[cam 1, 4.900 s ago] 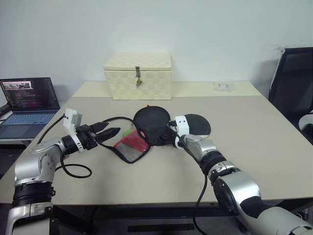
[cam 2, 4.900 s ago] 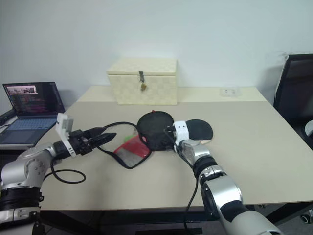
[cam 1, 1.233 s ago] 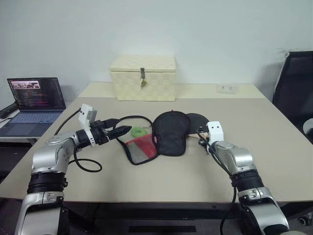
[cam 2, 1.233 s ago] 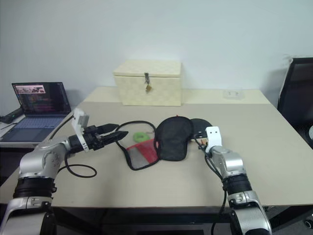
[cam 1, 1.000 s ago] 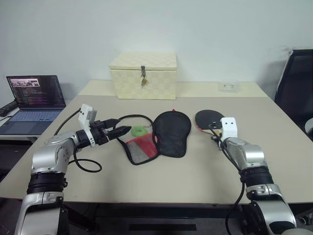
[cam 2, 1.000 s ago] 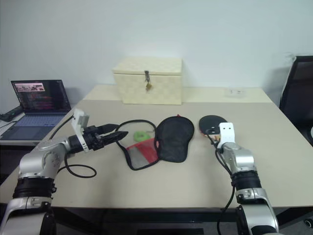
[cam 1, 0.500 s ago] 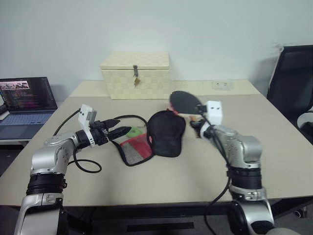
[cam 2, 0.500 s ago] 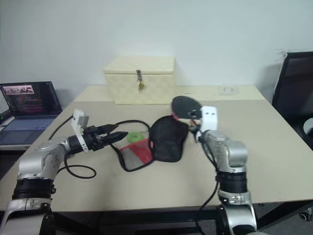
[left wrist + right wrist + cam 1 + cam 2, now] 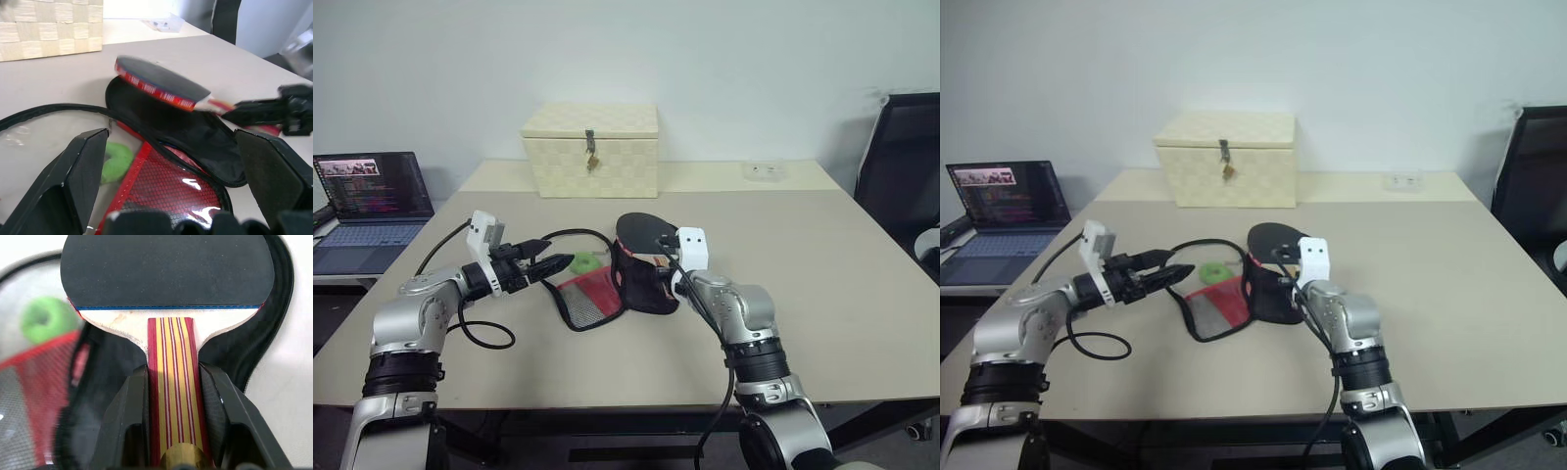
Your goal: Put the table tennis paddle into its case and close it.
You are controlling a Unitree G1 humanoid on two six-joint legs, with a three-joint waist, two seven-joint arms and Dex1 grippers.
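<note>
Paddle with the round black rubber face and red-striped wooden handle (image 9: 172, 396): we hold it by that handle, the right jaws (image 9: 172, 406) clamped on both sides. A second ago we had it out to the right of the soft black fabric case (image 9: 641, 279) with its red mesh panel; now we hover it directly over the case's open black half, blade tilted, not yet inside. Our left jaws (image 9: 540, 264) wait spread wide and empty just left of the case, above the beige worktop (image 9: 822, 274). Insertion looks next.
</note>
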